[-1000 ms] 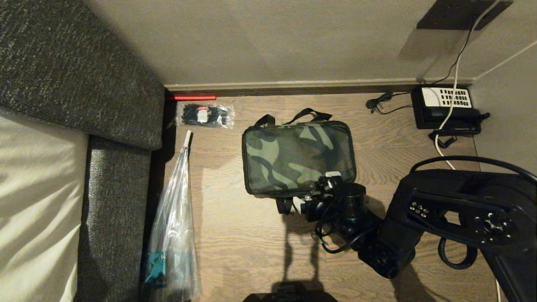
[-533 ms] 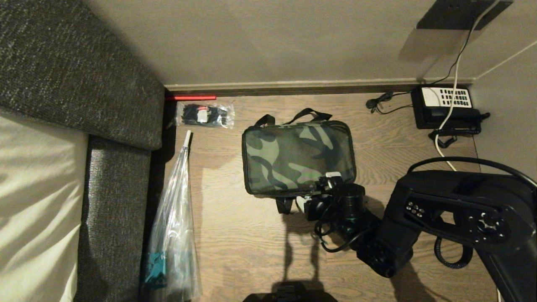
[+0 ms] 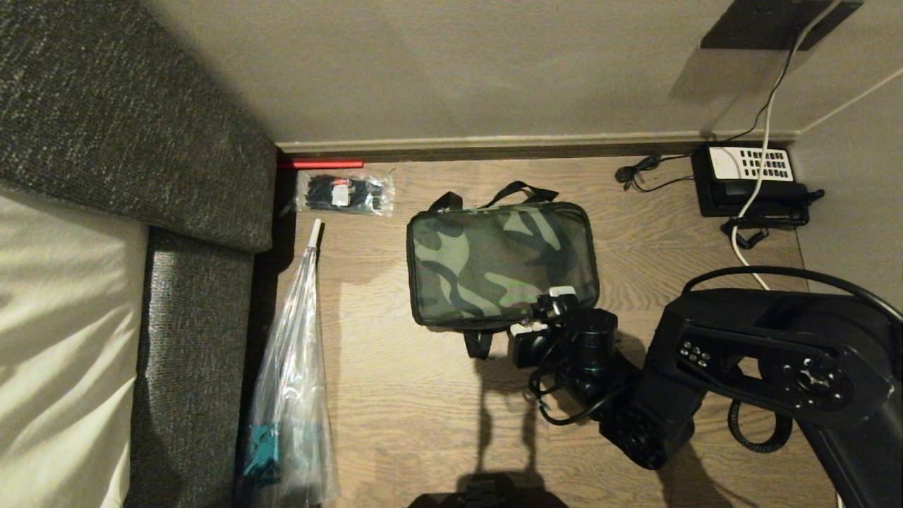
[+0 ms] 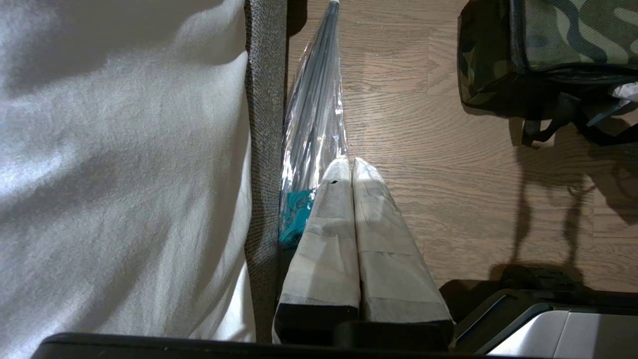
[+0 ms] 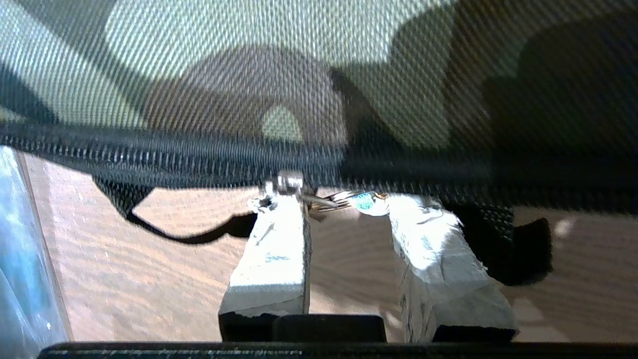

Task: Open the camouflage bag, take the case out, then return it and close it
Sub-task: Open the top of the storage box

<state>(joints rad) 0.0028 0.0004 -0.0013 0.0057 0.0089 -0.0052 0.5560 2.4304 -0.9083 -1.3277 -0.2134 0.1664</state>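
The camouflage bag (image 3: 494, 261) lies zipped on the wooden floor, with black straps at its far and near sides. My right gripper (image 3: 542, 310) is at the bag's near right corner. In the right wrist view the bag (image 5: 299, 75) fills the upper part and the grey zipper pull (image 5: 344, 200) lies across the narrow gap between the white fingertips (image 5: 279, 219). It touches both, so my right gripper (image 5: 344, 204) is shut on it. My left gripper (image 4: 351, 164) hangs parked and shut over the floor, with the bag (image 4: 563, 40) far off. The case is hidden.
A folded umbrella in a clear sleeve (image 3: 293, 367) lies along the grey sofa (image 3: 176, 141) on the left. A packet of black parts (image 3: 344, 192) sits by the back wall. A black telephone (image 3: 751, 180) with cables stands in the far right corner.
The right gripper's fingers have drawn together at the bag's near right corner, closing round the zipper pull. The wrist turned slightly. The bag has not moved.
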